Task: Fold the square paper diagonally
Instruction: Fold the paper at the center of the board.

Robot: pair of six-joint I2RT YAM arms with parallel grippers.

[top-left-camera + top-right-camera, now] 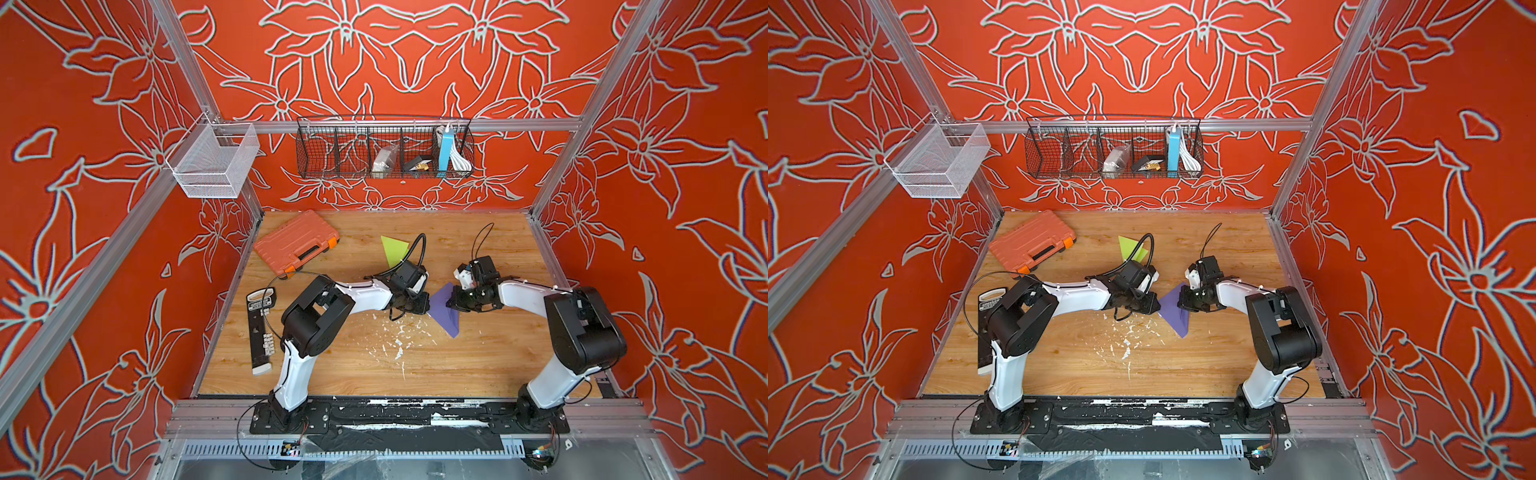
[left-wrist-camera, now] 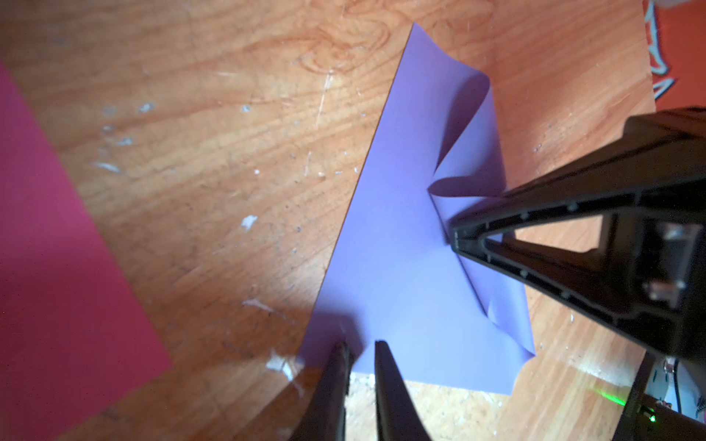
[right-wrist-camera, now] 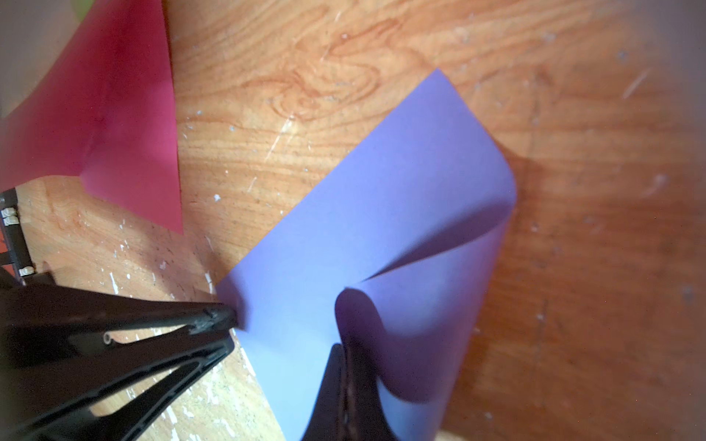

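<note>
Evidently the right end effector (image 3: pixel 344 355) is clenched on a raised corner of the purple square paper (image 1: pixel 444 309), curling that flap over, presumably to carry it across the diagonal. The left end effector (image 2: pixel 361 349), jaws narrowly parted, rests its tips on a flat corner (probably pinning the sheet) at the middle of the table (image 1: pixel 478 361).

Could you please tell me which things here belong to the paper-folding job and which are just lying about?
In the job: purple paper, partly folded; right gripper, shut on its lifted corner; left gripper, jaws slightly apart at another corner.
Lying about: green paper; pink paper; orange case; long black holder; black wire basket; white wire basket.
</note>
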